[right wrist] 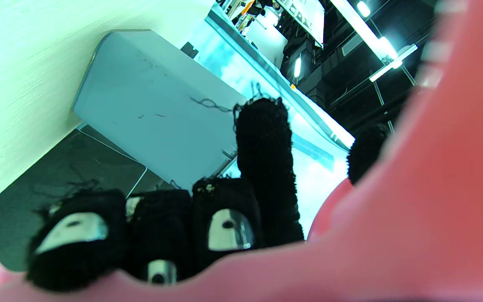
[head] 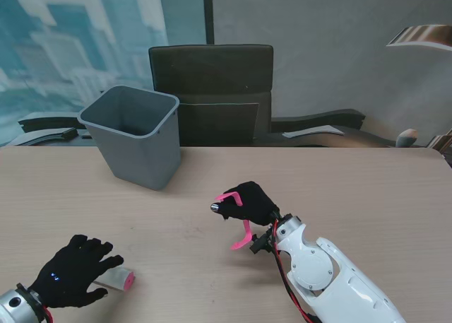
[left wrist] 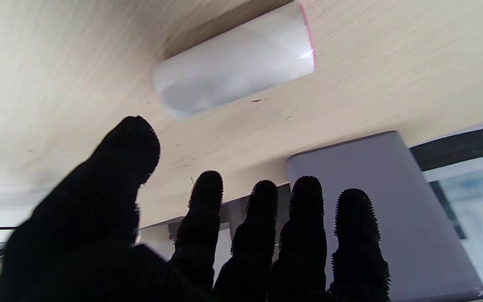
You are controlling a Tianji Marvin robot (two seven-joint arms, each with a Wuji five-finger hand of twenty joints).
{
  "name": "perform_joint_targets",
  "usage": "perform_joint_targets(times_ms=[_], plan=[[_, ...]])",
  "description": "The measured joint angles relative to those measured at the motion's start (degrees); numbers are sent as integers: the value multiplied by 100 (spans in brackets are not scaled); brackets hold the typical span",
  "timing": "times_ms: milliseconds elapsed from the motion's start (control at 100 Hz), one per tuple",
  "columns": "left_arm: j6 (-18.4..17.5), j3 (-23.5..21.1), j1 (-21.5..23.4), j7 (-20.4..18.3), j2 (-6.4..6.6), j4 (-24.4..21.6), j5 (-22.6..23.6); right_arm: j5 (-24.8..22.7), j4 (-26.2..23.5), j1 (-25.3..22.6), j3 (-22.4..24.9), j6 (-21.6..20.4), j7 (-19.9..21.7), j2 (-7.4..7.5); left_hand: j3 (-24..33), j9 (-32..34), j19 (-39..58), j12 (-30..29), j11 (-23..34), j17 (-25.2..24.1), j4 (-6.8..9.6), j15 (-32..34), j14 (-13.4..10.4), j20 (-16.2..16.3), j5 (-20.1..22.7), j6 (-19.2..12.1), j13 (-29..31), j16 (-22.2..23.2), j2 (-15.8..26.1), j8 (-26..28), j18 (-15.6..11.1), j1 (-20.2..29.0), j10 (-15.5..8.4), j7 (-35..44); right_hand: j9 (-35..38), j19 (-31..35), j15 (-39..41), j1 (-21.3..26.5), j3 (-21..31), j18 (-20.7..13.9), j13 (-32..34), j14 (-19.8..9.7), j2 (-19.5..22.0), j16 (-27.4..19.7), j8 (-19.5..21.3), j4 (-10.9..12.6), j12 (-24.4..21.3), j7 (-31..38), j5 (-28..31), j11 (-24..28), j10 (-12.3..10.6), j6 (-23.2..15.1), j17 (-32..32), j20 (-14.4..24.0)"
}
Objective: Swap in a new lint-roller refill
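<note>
**Refill on worktop, handle in right hand**

The refill roll lies on its side on the worktop, near me at left, just beyond and below the left hand — fingers spread, gripping nothing. The right hand is closed around the pink roller handle. A grey bin stands farther away.

Matt pale wood-grain table, smooth grey plastic bin, glossy pink plastic handle in the black knitted-cloth right hand, and a smooth white papery roll
</note>
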Motion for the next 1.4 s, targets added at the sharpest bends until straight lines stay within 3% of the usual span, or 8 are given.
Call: perform_joint_targets(times_ms=[60,170,310,730,1400], plan=[[65,41,-63,-60,0,78,-8,5,0,2,-1,0,15,1,1,0,-62,-1,0,-15,0,0,0,0,0,5,-1,-2,0,0,0,0,1,0,0,0,0,1,0,0,0,0,0,0,0,0,0,-1,0,0,0,0,0,0],[-9,110,-245,-519,2,170,-155,5,0,1,8,1,23,1,3,0,-100,-10,0,-43,0,0,0,0,7,9,-6,-2,0,0,0,0,39,-1,0,0,0,1,0,0,0,0,0,-1,0,0,0,-2,0,0,0,0,0,0],[92,313,-441,-350,59,343,246,1,-3,1,15,5,22,2,121,0,-136,-11,0,-45,0,-1,0,-1,13,9,-67,-2,0,66,0,-10,42,68,0,0,0,1,0,0,0,0,0,-3,0,0,0,-4,0,0,0,1,0,0],[320,664,-747,-565,136,615,399,1,-8,-1,23,3,34,7,307,0,-144,-12,18,-43,0,-2,0,17,295,7,-68,-2,-219,254,0,-21,48,376,0,0,0,1,0,0,0,0,0,-49,0,0,0,-5,-1,0,0,1,0,0],[305,1090,-1289,-1184,216,904,287,-27,-22,-6,51,-9,57,20,536,94,-144,-12,159,15,-13,53,0,26,483,115,-68,-2,-307,396,0,163,50,718,0,0,0,1,0,0,0,0,0,-57,0,0,0,-6,-1,0,0,2,0,0]])
